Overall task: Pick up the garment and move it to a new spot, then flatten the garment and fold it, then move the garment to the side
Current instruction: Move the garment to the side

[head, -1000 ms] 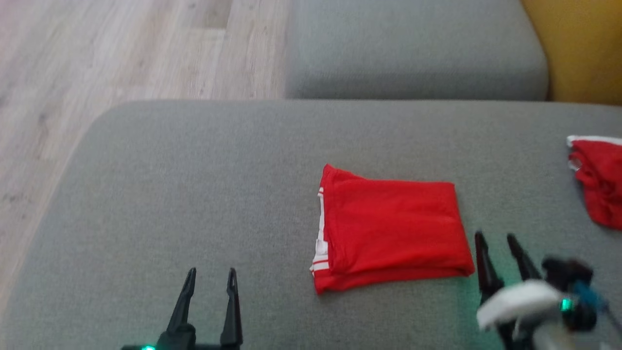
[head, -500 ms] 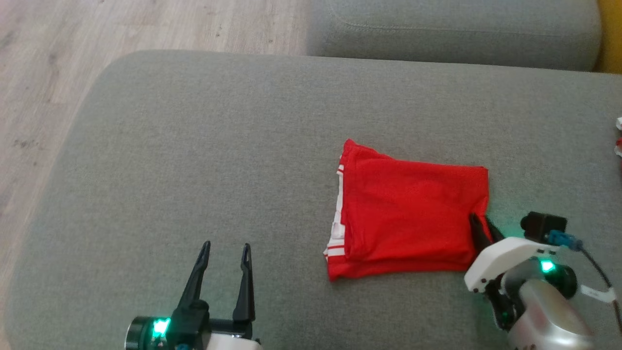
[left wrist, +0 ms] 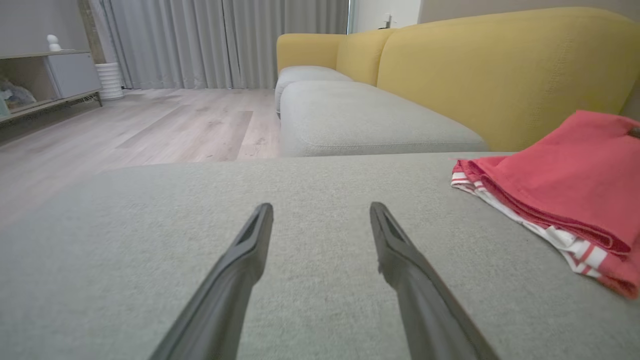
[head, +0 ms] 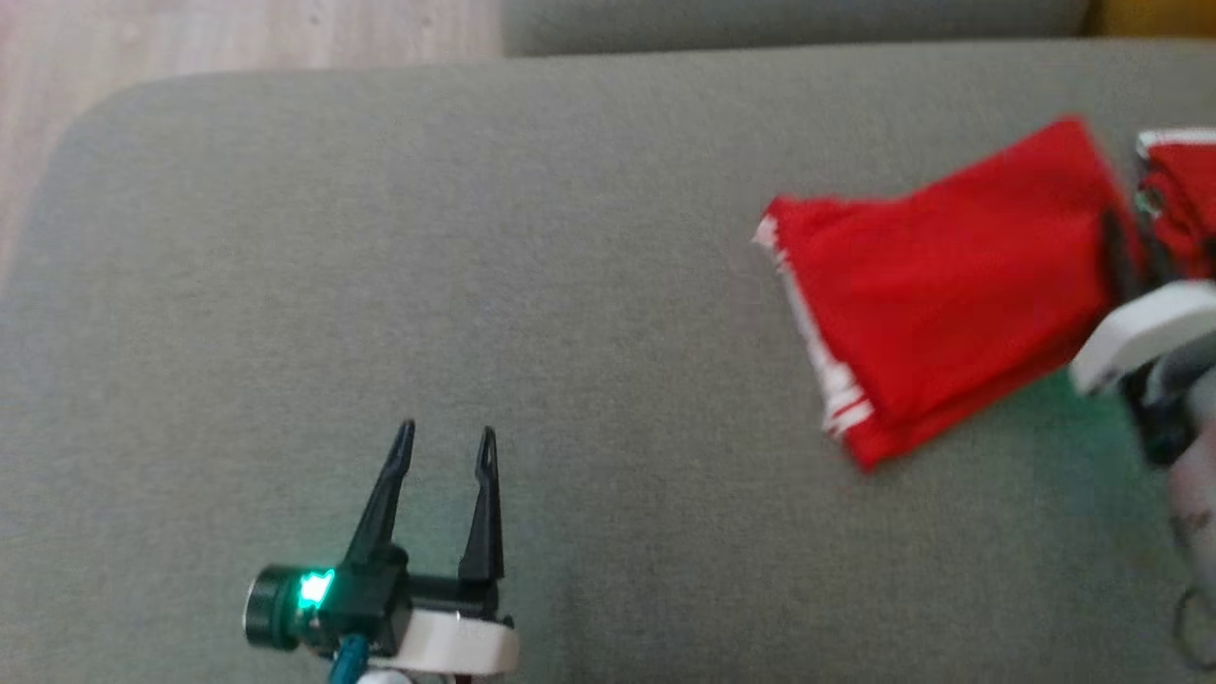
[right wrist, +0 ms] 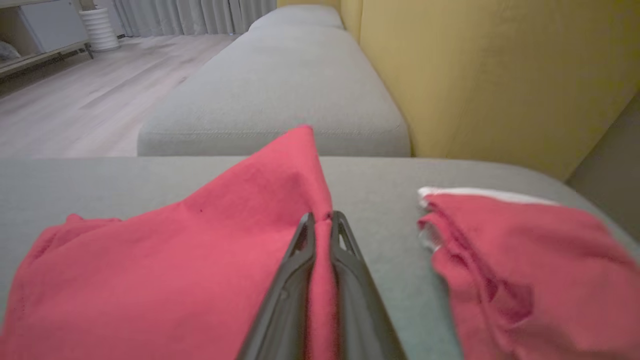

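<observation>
while left gripper (head: 446, 435) stands spread, right gripper (right wrist: 323, 218) pinches garment (right wrist: 175, 270) at its edge; red cloth (right wrist: 525, 260) beside

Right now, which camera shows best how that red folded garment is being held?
The right wrist view: close up, the right gripper is shut on the lifted edge of the red garment. The head view shows the garment nearly whole, blurred, the gripper at its right edge. The left wrist view shows its striped end from the side.
</observation>
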